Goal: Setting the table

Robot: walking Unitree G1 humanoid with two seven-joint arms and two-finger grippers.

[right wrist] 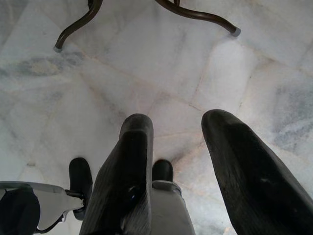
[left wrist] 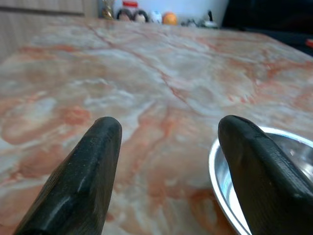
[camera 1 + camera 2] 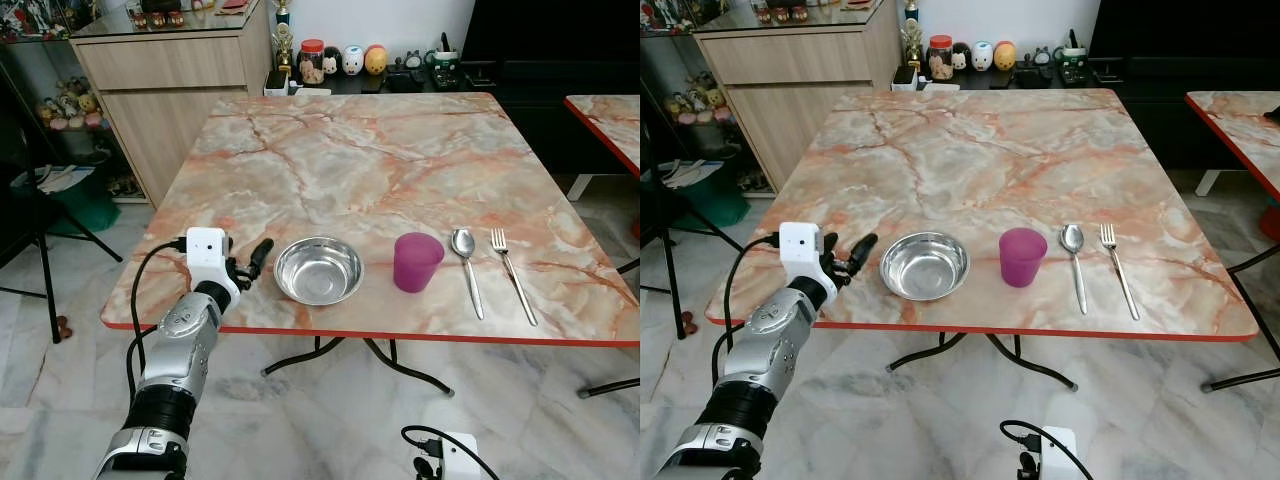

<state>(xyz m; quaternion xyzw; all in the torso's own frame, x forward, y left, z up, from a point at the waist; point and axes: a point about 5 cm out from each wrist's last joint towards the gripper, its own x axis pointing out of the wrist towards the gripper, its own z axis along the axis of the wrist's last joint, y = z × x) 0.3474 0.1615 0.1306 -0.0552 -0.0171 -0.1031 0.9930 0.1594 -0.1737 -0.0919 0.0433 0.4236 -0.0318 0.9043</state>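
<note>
Left gripper [image 3: 248, 262] over the near left part of the table [image 3: 330, 140], fingers [image 2: 93, 161] spread wide, nothing between them. Bowl [image 3: 318, 270] sits just to its right, near the table's front edge, rim close to the right finger but not touching. Further right in the same row: purple cup [image 3: 416, 261], then spoon [image 3: 466, 268], then fork [image 3: 512, 272], all apart from each other. Right gripper [image 1: 178, 161] hangs low over the floor [image 1: 146, 73], fingers parted, empty. Far beyond the table: cabinet [image 3: 170, 80] and a shelf of figurines [image 3: 350, 60]
</note>
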